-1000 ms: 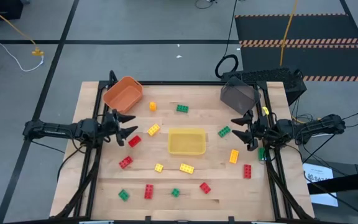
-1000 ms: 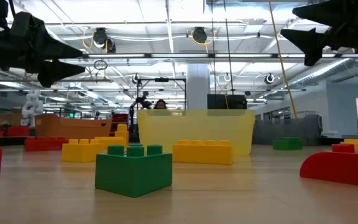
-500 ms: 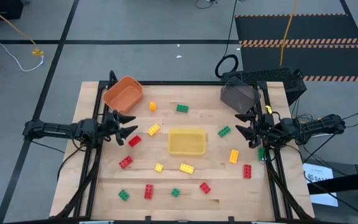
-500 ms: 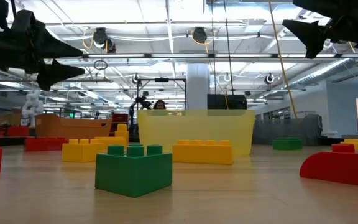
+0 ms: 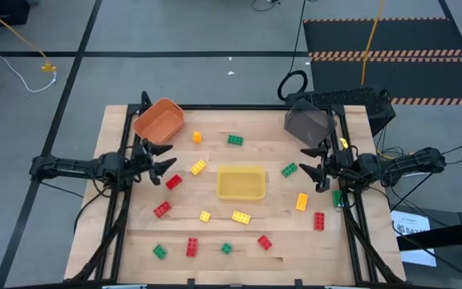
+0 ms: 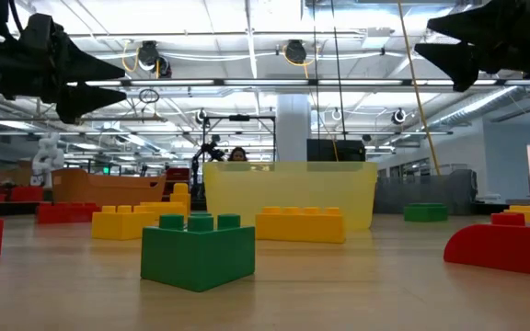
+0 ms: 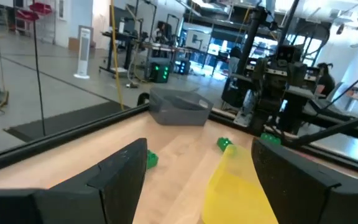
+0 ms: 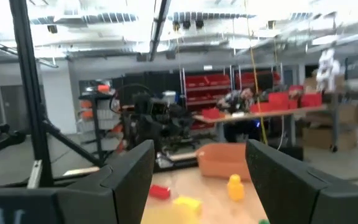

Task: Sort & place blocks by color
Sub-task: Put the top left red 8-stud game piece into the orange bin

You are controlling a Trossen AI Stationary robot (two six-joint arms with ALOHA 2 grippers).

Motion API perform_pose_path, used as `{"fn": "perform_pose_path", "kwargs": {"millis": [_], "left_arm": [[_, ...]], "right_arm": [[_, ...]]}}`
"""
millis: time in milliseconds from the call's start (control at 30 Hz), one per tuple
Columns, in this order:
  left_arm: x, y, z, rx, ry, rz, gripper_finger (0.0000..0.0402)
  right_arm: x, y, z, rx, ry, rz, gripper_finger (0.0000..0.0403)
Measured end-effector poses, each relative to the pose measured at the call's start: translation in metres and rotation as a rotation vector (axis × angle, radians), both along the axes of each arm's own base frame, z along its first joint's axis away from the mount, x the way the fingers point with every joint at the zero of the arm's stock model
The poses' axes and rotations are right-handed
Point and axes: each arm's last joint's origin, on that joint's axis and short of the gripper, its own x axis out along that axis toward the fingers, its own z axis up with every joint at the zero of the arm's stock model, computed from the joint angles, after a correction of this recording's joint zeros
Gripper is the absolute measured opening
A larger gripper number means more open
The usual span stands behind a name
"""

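Wooden table (image 5: 279, 233): yellow bin (image 5: 241, 183), orange bin (image 5: 160, 120) hold nothing; blocks (image 5: 241, 217) scattered outside; both end effectors spread, gripping nothing.

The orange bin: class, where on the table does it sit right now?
In the high view, the orange bin sits at the table's far left corner, just beyond the open left gripper.

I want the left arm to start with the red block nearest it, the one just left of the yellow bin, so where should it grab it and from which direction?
Come straight down from above with the open left gripper and pinch the red block across its two long sides. It lies flat and turned diagonally, so the wrist probably needs rotating to match. The wood around it looks free; the yellow block sits apart from it.
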Motion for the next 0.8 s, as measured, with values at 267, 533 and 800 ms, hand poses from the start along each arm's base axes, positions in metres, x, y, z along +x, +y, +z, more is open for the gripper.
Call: {"fn": "perform_pose_path", "kwargs": {"millis": [267, 533, 800], "left_arm": [[-0.002, 0.005, -0.006, -0.012, 0.057, 0.184, 0.0285], [-0.003, 0.007, -0.010, -0.122, 0.037, 0.260, 0.0285], [-0.002, 0.007, -0.014, -0.268, -0.005, 0.294, 0.0285]], "right_arm": [[0.000, 0.000, -0.001, 0.026, 0.003, 0.017, 0.0247], [-0.002, -0.003, 0.004, -0.069, -0.022, -0.105, 0.0247], [0.006, -0.007, -0.007, -0.051, 0.106, -0.202, 0.0247]]}}
